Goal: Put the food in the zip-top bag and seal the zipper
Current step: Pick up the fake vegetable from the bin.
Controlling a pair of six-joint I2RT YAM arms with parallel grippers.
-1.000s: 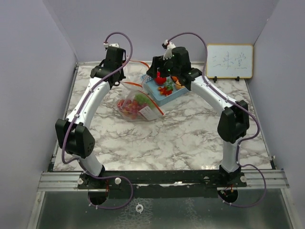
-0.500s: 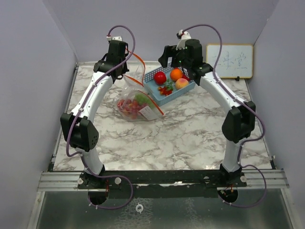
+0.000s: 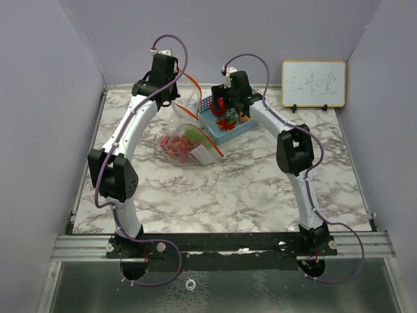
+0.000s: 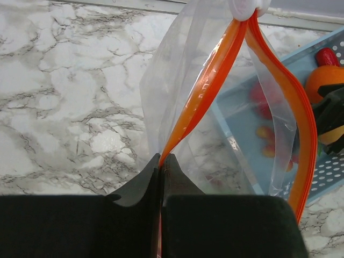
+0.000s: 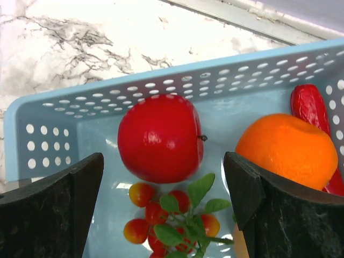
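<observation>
Right pincer hangs wide, red apple between its fingers.

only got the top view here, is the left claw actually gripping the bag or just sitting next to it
Observer: Gripping. The left wrist view shows the left claw shut on the zipper at one end of the bag's mouth.
Operator: mouth open or closed
Observer: Open. The two zipper strips bow apart, and the basket shows through the clear plastic.
Operator: right claw got anything
Observer: No. The right claw is open, low in the basket, with the apple between its fingers and a gap on each side.
</observation>
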